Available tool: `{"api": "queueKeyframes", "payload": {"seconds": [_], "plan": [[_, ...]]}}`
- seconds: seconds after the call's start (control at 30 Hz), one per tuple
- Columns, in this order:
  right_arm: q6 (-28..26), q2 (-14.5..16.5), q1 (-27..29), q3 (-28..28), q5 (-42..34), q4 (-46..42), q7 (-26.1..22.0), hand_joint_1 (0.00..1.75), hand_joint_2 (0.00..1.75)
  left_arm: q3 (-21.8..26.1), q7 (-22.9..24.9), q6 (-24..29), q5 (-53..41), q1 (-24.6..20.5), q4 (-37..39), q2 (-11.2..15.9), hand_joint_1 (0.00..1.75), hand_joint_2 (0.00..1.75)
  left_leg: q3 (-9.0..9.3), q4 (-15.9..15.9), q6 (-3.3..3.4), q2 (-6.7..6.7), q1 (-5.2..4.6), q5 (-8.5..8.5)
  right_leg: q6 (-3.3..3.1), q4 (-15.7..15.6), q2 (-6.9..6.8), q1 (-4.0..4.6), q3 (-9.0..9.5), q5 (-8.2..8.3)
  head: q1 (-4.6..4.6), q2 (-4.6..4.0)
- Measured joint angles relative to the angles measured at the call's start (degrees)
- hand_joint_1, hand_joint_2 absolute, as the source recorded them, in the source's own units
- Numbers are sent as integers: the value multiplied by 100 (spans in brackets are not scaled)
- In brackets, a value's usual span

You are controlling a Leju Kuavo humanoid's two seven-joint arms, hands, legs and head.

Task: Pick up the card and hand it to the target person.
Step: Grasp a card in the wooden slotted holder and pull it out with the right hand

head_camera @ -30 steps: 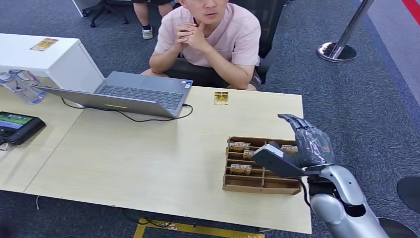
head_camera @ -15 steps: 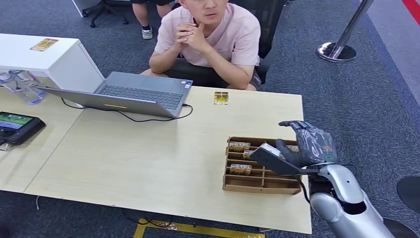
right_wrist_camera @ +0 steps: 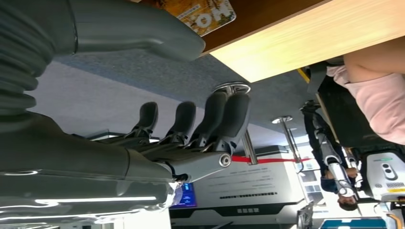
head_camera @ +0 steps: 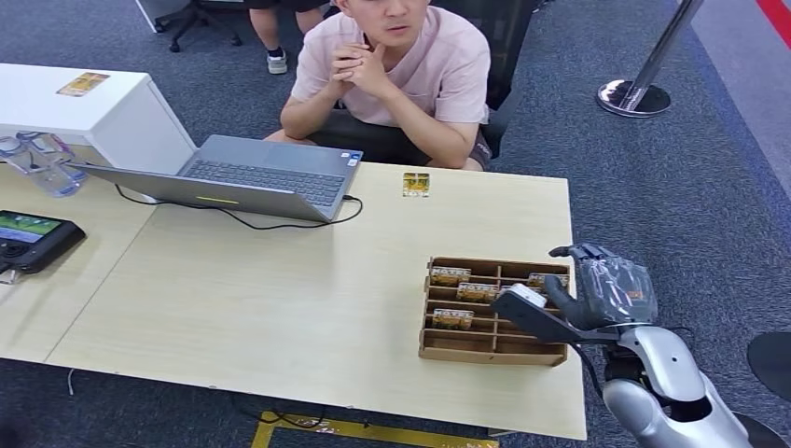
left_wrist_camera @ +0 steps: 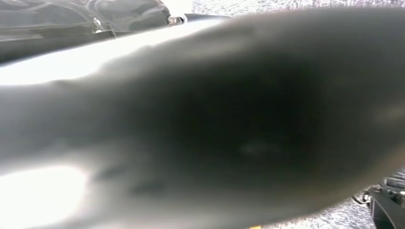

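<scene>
We saw our right hand (head_camera: 597, 294) raised at the near right corner of the table (head_camera: 280, 280), its silver arm coming up from below, thumb stretched out flat toward the cardboard tray (head_camera: 492, 353) and the darker fingers (right_wrist_camera: 210, 119) curled loosely apart, holding nothing. Our left hand we could not judge; its wrist view was a dark blur. The tray lay just beside the thumb, with several cards standing in its compartments; the nearest card (head_camera: 542, 279) sat in the far right slot, close under the hand but untouched. Farther off, another card (head_camera: 416, 184) lay flat by the table's far edge, in front of the seated person (head_camera: 401, 65), beside the laptop (head_camera: 252, 177).
</scene>
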Motion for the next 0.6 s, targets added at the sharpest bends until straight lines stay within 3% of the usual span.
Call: {"api": "queueKeyframes", "payload": {"seconds": [0.6], "plan": [[292, -37, 119, -23, 80, -57, -51, 86, 175, 0, 54, 5, 0, 1, 0, -5, 0, 0, 0, 0, 0, 1, 0, 0, -1, 1, 1, 0, 0, 1, 0, 0]]}}
